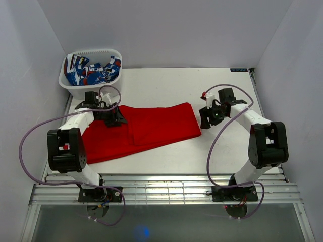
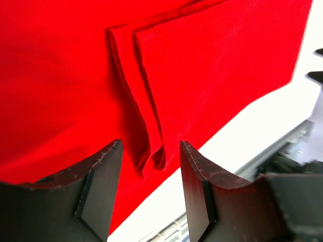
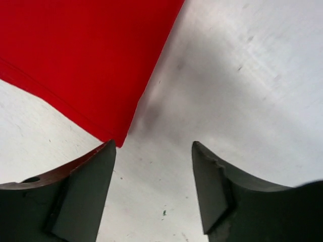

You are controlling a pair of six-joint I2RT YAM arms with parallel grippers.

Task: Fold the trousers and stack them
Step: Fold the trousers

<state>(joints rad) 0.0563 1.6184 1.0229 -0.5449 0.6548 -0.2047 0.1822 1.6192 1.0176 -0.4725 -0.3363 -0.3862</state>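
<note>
Trousers [image 1: 146, 128]: bright red, folded into a long flat band. They lie on the table [image 1: 166, 83] from its left edge to a little past the middle, nearer the front edge than the back.
Left gripper [image 2: 150, 151]: we see it low over the left part of the band. Its dark fingers are spread apart, and the cloth lies flat under them, not pinched.
Right gripper [image 3: 154, 148]: just beside the right end of the trousers, over bare table. Its fingers are spread and grip nothing.
Cloth: soft, thin and matte. Two hemmed edges [image 2: 144, 96] lie side by side, a little out of line, and the right corner is sharp.
Table surface: white, hard and smooth, with small marks.
Basket [image 1: 91, 53]: white plastic with a ribbed rim, in the back left corner, holding a blue-white-red patterned cloth [image 1: 93, 73].
First risk: we think a finger could catch only the top layer, so the fold would open when lifted.
Second risk: the limp fabric may slide on the smooth table, so the uneven hems would shift further apart.
Third risk: the right fingers may close beside the corner and miss it.
</note>
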